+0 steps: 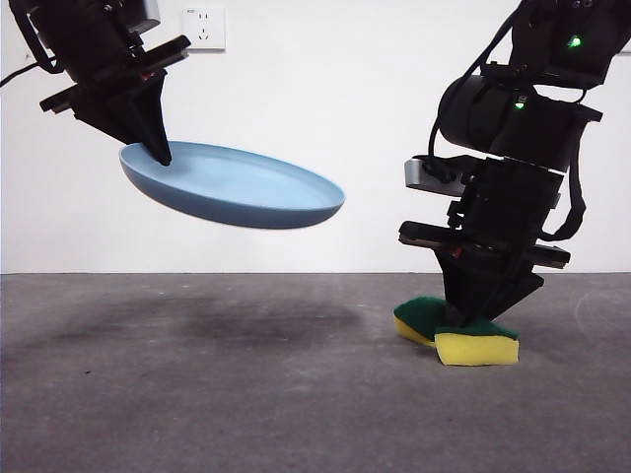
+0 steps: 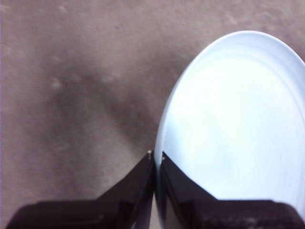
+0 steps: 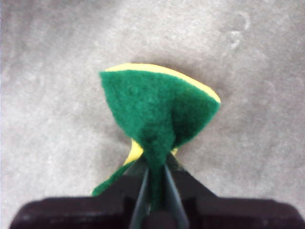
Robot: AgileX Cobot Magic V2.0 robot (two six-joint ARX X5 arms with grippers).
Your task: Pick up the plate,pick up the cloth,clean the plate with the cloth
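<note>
The light-blue plate (image 1: 237, 187) hangs tilted in the air at the left of the front view. My left gripper (image 1: 158, 153) is shut on its rim, and the left wrist view shows the plate (image 2: 238, 124) pinched between the two black jaws (image 2: 156, 160). At the right, my right gripper (image 1: 463, 320) is shut on the cloth (image 1: 473, 340), a yellow sponge with a green scouring top, right at the table surface. In the right wrist view the cloth (image 3: 157, 105) is squeezed and folded between the jaws (image 3: 155, 176).
A grey table (image 1: 246, 394) runs across the front view below a white wall with a socket (image 1: 203, 28). The plate's shadow lies on the table under it.
</note>
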